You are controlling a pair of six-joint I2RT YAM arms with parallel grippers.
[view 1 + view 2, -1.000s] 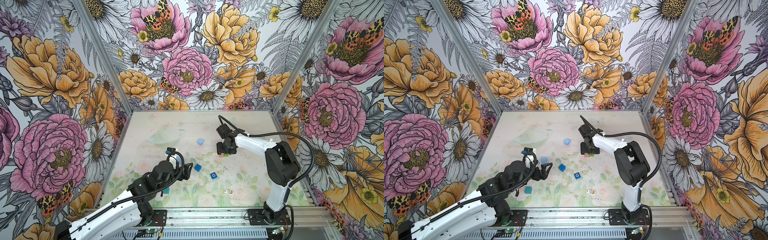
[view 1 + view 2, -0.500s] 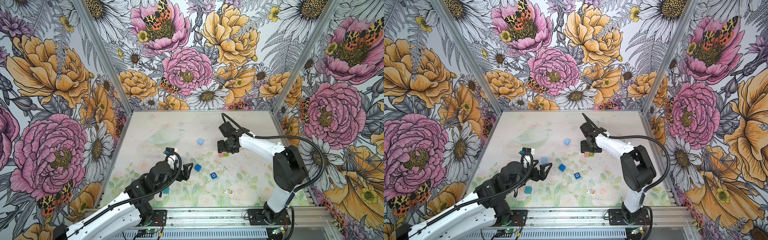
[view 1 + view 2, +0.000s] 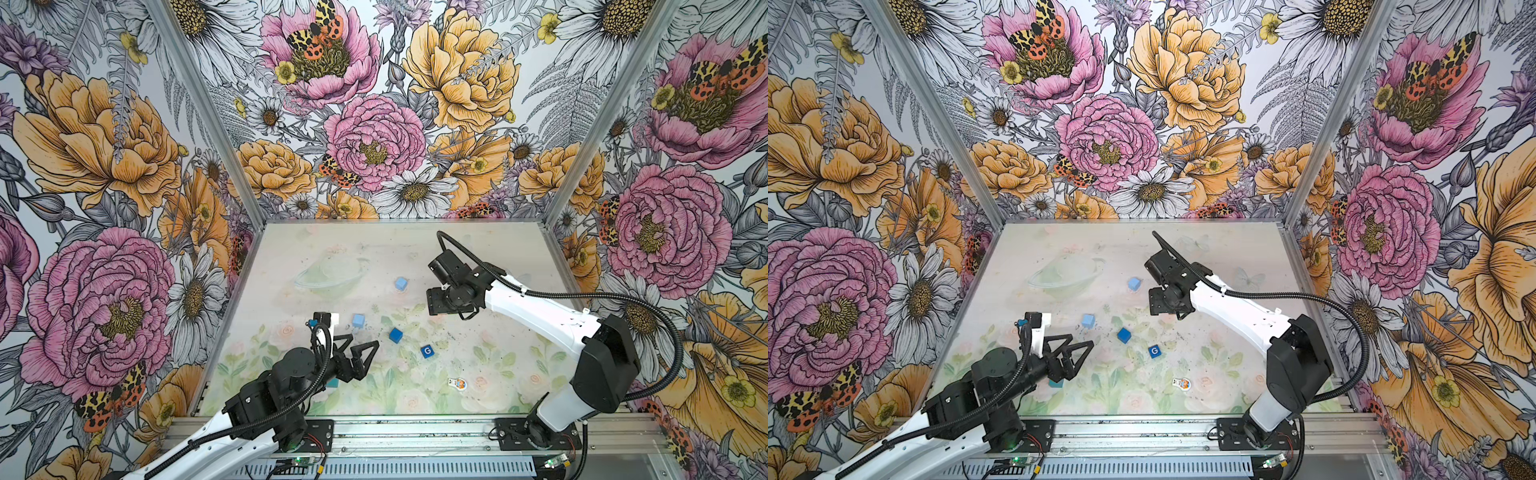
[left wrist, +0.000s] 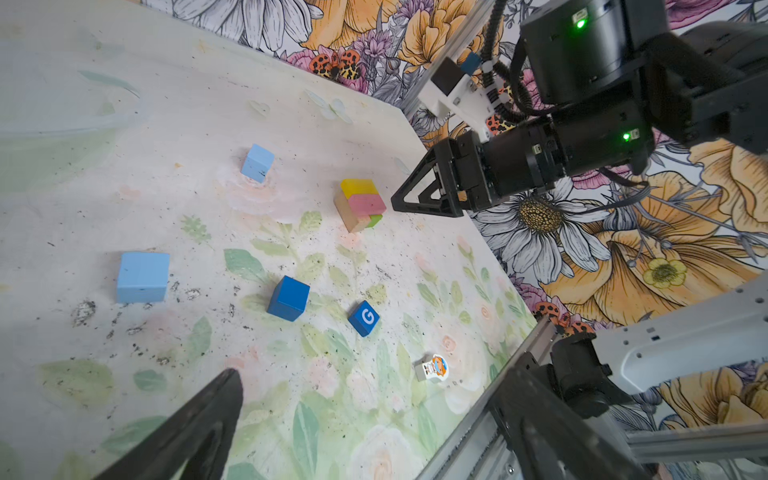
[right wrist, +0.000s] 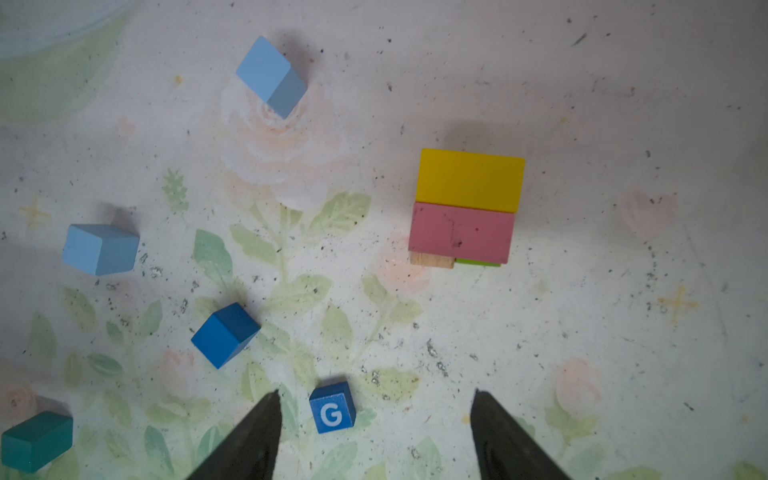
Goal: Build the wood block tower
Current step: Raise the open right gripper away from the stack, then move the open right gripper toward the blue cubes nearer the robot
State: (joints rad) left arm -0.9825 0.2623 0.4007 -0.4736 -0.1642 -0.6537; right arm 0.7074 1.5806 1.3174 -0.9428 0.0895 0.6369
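The tower is a low stack (image 4: 360,203): a yellow oblong (image 5: 469,180) and a pink oblong (image 5: 461,230) lie side by side on a plain-wood block (image 5: 432,259) and a green block (image 5: 478,262). My right gripper (image 5: 376,392) hovers open and empty just beside it, and its body hides the stack in both top views. Loose on the table lie two light blue cubes (image 3: 401,284) (image 3: 358,320), a dark blue cube (image 3: 396,335), the G cube (image 3: 427,351) and a teal cube (image 5: 35,440). My left gripper (image 3: 365,340) stands wide open and empty above the teal cube.
The flat white-and-orange figure piece (image 3: 457,383) lies near the front edge. Floral walls close the table on three sides, and an aluminium rail (image 3: 415,432) with both arm bases runs along the front.
The right gripper has risen and now covers the stack in the top views; its elbow has swung out to the right. The left arm has drawn back toward the front.
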